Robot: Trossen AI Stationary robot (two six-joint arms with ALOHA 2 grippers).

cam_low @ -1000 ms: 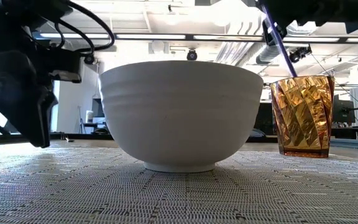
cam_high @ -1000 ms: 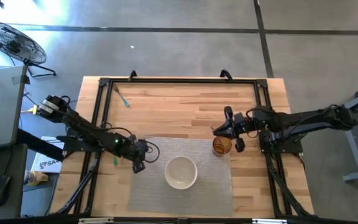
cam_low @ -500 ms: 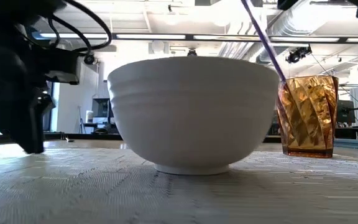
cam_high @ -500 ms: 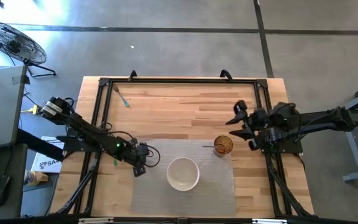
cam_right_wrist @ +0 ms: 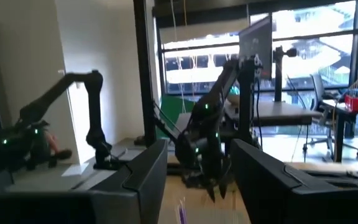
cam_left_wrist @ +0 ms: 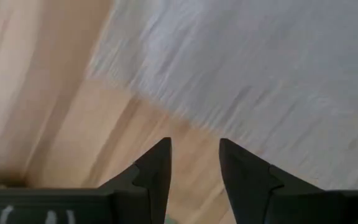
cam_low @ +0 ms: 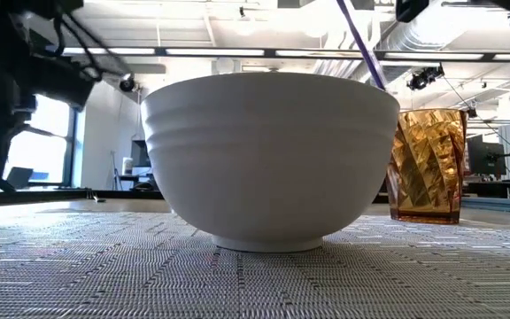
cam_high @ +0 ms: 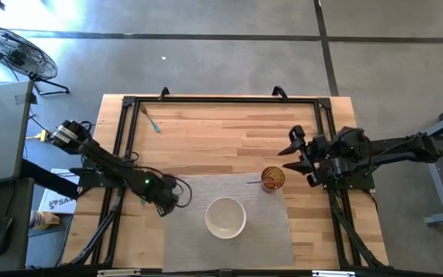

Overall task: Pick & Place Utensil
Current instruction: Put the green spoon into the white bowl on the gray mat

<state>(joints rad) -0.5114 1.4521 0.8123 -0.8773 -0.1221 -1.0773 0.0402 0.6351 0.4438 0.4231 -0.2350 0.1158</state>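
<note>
A purple utensil (cam_high: 254,182) stands in the amber cup (cam_high: 273,178), its lower end inside and its handle (cam_low: 359,40) leaning over the rim toward the table's left. The cup (cam_low: 428,164) and a white bowl (cam_high: 225,217) (cam_low: 268,155) rest on a grey placemat (cam_high: 191,238). My right gripper (cam_high: 297,158) (cam_right_wrist: 197,168) is open and hangs to the right of the cup, clear of it. My left gripper (cam_high: 165,204) (cam_left_wrist: 194,152) is open, low by the placemat's left edge (cam_left_wrist: 260,56), over bare wood.
A teal utensil (cam_high: 152,121) lies on the wood near the far left corner. A black frame rail (cam_high: 221,100) runs around the table's far and side edges. Bare wood stretches between the placemat and the far rail.
My right gripper has drawn back from above the cup toward the table's right edge. The purple utensil stays in the cup and now leans further toward the left. My left gripper has shifted a little toward the table's left edge.
</note>
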